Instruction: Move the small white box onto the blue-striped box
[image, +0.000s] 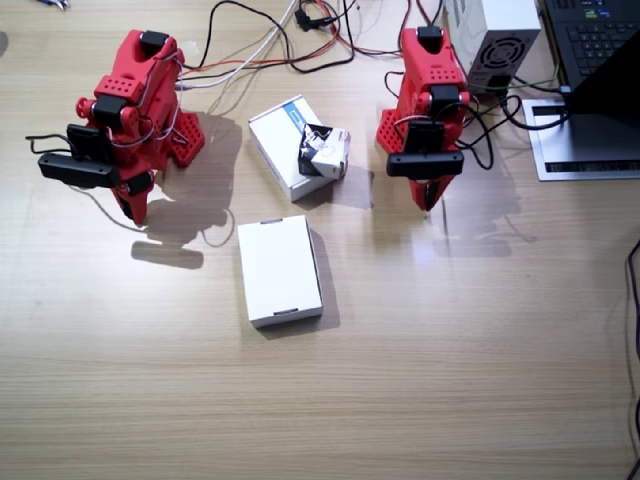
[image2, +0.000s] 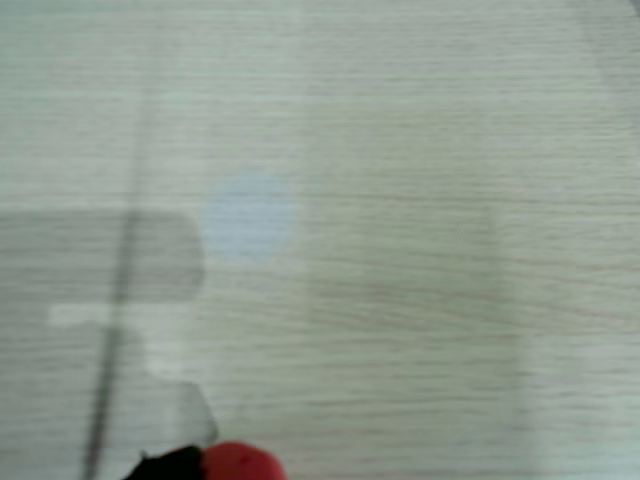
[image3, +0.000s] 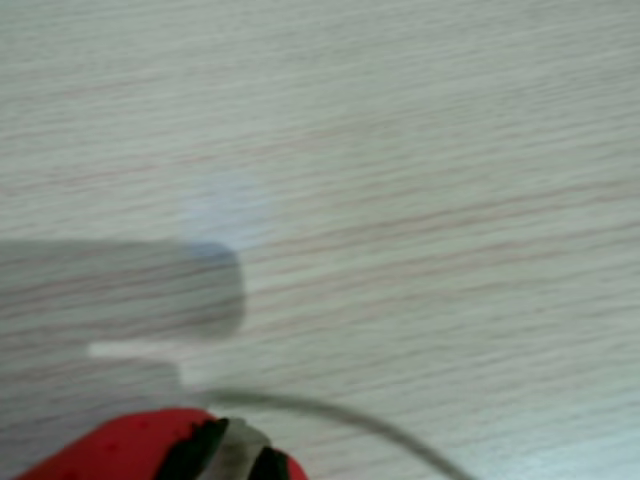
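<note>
Both wrist views are blurred, with only a red tip of each gripper cut off at the 6 o'clock edge. The small white box (image: 323, 152) covers the 4 o'clock corner of the blue-striped box (image: 285, 138); its print is too small to read.

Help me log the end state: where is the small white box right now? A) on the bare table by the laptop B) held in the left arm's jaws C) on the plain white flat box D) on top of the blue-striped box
D: in the fixed view the small white box rests on the blue-striped box, with both arms folded back and holding nothing.
</note>
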